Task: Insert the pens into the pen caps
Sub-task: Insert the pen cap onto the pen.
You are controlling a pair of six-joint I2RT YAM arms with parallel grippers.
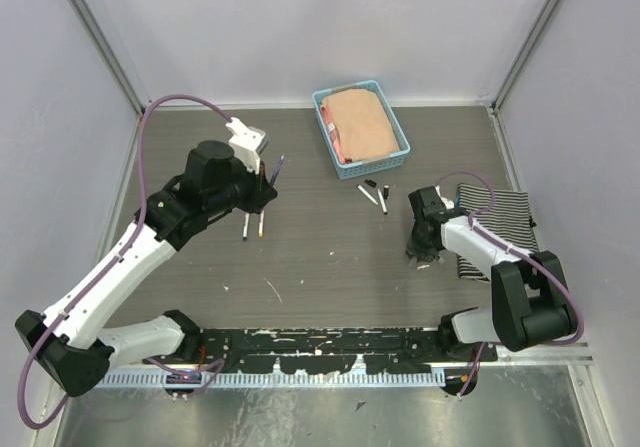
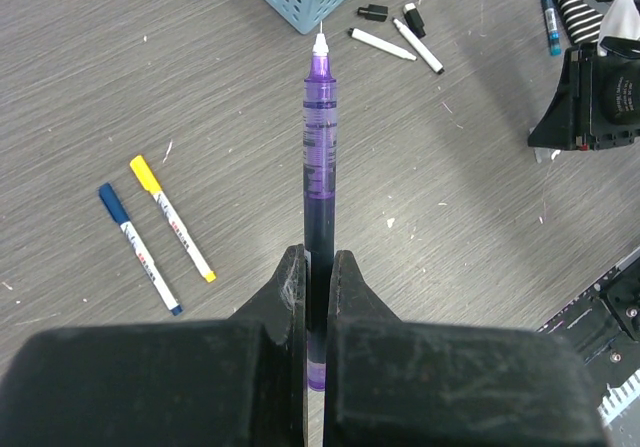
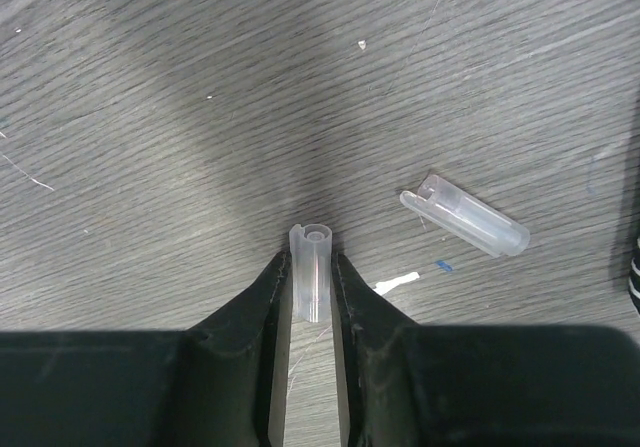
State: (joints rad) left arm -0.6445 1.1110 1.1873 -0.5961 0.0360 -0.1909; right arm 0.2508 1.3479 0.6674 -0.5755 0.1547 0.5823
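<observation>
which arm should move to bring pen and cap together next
Right, probably: the left gripper holds the purple translucent pen raised with the tip free, while the right gripper pinches the clear plastic cap low at the table.

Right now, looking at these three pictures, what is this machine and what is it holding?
These are two robot arms bolted to a table. One picture looks down from above; the other two come from cameras on each wrist. The left claw is shut on a purple pen, tip uncovered. The right claw grips a clear cap, with another clear cap lying beside it. On the table lie a blue-capped pen, a yellow-capped pen, two white pens, a blue basket and a striped cloth.
</observation>
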